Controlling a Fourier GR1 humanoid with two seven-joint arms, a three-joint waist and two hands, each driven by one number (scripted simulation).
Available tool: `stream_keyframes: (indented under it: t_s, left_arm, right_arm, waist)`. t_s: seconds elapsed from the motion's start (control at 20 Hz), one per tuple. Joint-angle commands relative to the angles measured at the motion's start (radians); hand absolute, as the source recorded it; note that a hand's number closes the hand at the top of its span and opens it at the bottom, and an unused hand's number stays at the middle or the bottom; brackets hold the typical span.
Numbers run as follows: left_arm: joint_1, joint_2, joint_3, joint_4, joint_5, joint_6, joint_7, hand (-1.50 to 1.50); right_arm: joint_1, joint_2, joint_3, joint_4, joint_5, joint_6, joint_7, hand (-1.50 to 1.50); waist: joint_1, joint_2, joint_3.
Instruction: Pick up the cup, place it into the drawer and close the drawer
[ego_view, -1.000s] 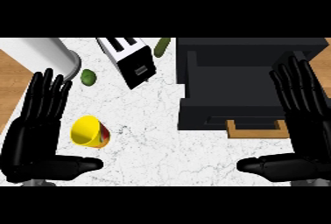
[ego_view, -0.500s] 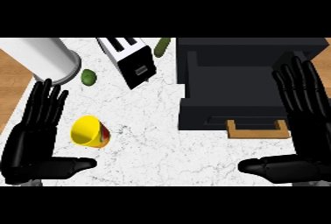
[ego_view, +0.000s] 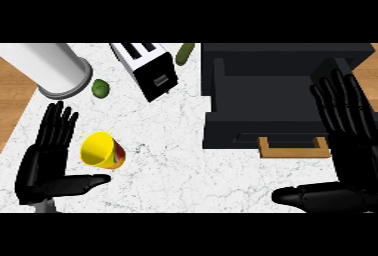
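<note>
left hand (ego_view: 46, 156) open at lower left, fingers straight, thumb out under the yellow cup (ego_view: 102, 150), holding nothing. cup stands upright on the white marble counter (ego_view: 166, 165), just right of that hand's fingers, apart from the drawer. grey cylinder (ego_view: 55, 67) upper left, green lime (ego_view: 100, 88) beside it, toaster (ego_view: 150, 69) and cucumber (ego_view: 184, 53) further right. black drawer unit (ego_view: 273, 95) with open drawer, tan handle (ego_view: 293, 148). right hand (ego_view: 353, 145) open at right edge, fingers spread straight over the drawer's side, holding nothing.
</note>
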Motion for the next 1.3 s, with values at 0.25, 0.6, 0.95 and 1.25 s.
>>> stream_keyframes:
  t_s: [0.25, 0.6, 0.95, 1.25]
  left_arm:
    - [0.007, 0.023, 0.056, 0.268, -0.015, -0.066, -0.213, -1.5]
    - [0.02, 0.028, 0.035, 0.337, -0.048, -0.08, -0.266, -1.5]
    - [-0.086, 0.081, 0.1, 0.549, -0.026, -0.103, -0.365, -1.5]
    - [-0.146, 0.055, 0.093, 0.678, -0.042, -0.053, -0.446, -1.5]
  right_arm:
    - [-0.099, -0.017, -0.029, -0.015, -0.029, -0.028, 0.119, -1.5]
    - [0.029, -0.02, -0.042, -0.069, -0.07, 0.027, 0.062, -1.5]
    - [0.0, 0.029, 0.036, -0.04, 0.027, -0.017, 0.024, -1.5]
    - [0.001, -0.015, -0.026, 0.014, -0.044, 0.05, 0.008, -1.5]
  waist:
    - [0.001, 0.001, 0.0]
    - [0.0, -0.001, 0.0]
    - [0.001, 0.0, 0.0]
    - [0.0, 0.0, 0.0]
